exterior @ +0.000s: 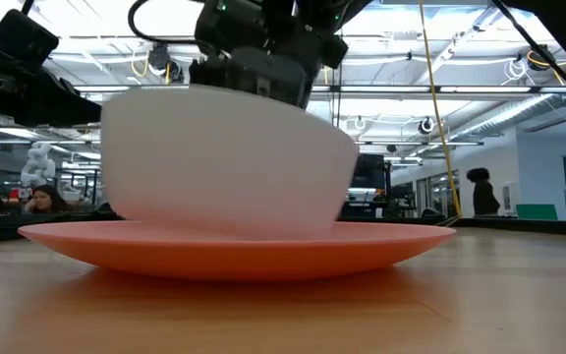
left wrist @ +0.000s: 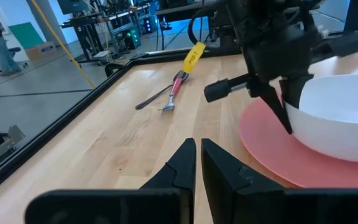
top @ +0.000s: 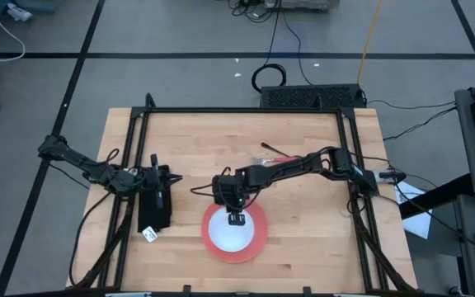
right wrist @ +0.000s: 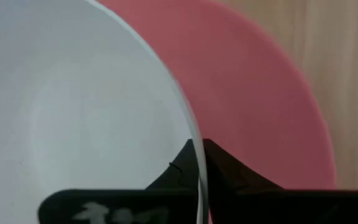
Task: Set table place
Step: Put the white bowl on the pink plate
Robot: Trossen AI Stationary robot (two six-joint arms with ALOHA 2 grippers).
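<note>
Clamping the white bowl's (top: 235,233) rim, our right pincer (right wrist: 199,163) holds it on the pink plate (top: 256,244) on the counter (top: 303,239); our left pincer (left wrist: 197,163) waits together; fork's (left wrist: 173,93) yellow tag is unreadable.

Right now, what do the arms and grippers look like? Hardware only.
Both arms are dark, jointed, with loose black cables along them. Left gripper: two matte black wedge-shaped fingers. Right gripper: the same black tapered fingers on a black bar with white lettering, unreadable.
</note>
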